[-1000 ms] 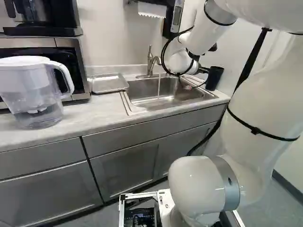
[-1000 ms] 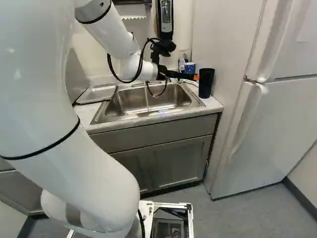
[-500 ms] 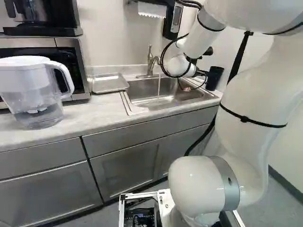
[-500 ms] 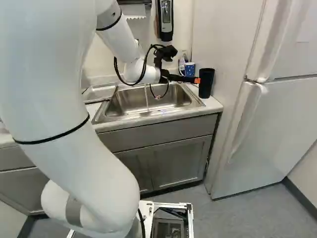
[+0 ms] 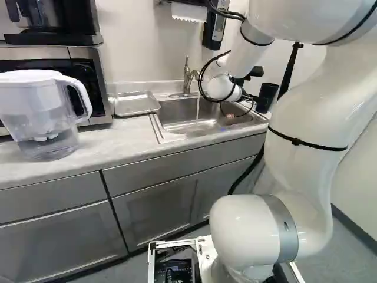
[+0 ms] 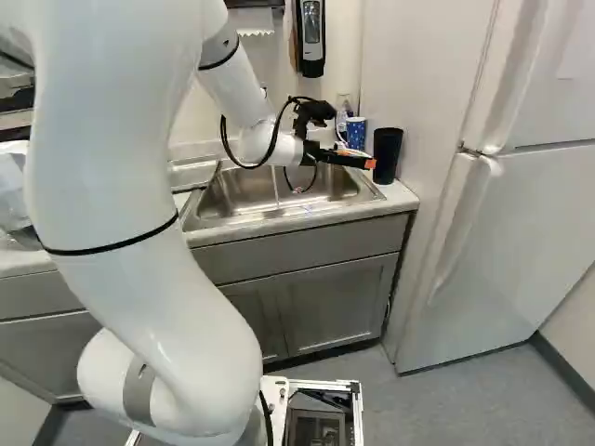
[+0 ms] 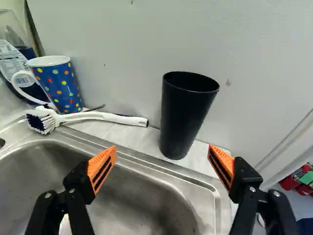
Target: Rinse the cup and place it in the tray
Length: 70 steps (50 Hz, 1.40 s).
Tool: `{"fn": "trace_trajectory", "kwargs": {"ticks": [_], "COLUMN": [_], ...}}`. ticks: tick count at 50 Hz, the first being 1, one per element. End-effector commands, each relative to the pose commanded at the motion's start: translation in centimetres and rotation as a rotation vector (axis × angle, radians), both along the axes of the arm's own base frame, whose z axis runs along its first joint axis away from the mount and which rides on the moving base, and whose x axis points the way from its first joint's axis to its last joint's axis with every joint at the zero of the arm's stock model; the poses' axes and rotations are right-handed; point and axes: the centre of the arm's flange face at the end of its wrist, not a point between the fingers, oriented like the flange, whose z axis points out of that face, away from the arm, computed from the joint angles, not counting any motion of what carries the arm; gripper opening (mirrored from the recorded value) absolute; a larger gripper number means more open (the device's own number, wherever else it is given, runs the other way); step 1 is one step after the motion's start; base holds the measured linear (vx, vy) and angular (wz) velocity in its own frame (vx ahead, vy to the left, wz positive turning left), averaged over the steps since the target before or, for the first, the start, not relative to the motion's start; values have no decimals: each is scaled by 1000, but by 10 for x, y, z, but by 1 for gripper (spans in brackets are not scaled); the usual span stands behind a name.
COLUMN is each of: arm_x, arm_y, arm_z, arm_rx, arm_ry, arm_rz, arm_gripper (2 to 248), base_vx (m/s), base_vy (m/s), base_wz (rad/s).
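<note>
Wrist (image 6: 271, 144) has come down a little since the earlier frames; base and cup (image 7: 186, 115) unmoved. Cup upright on the counter, right of the sink (image 5: 156, 127). Gripper (image 7: 162, 148) spread wide, holding nothing. I judge this the approach: next align, advance, close on the cup. Remaining gap perhaps short, hard to tell. Wrist view shows the spotted mug (image 7: 58, 85); left base view instead gives running tap (image 5: 188, 81), tray (image 5: 136, 104).
</note>
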Motion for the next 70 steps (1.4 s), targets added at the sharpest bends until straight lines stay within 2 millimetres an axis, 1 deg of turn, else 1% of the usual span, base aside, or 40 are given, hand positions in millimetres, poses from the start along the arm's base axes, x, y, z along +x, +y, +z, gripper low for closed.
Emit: {"fn": "trace_trajectory", "kwargs": {"ticks": [4, 25, 56, 70], "arm_x": [0, 1, 17, 20], "arm_y": [-1, -2, -16, -24], "arm_z": [-4, -4, -3, -4], "arm_rx": [-8, -6, 114, 112], "arm_ry": [7, 2, -264, -267], "arm_rz": [-9, -12, -126, -140], "arm_gripper": [247, 247, 247, 247], "base_vx": [0, 0, 0, 0], "base_vy": [0, 0, 0, 0], "base_wz": [0, 0, 0, 0]}}
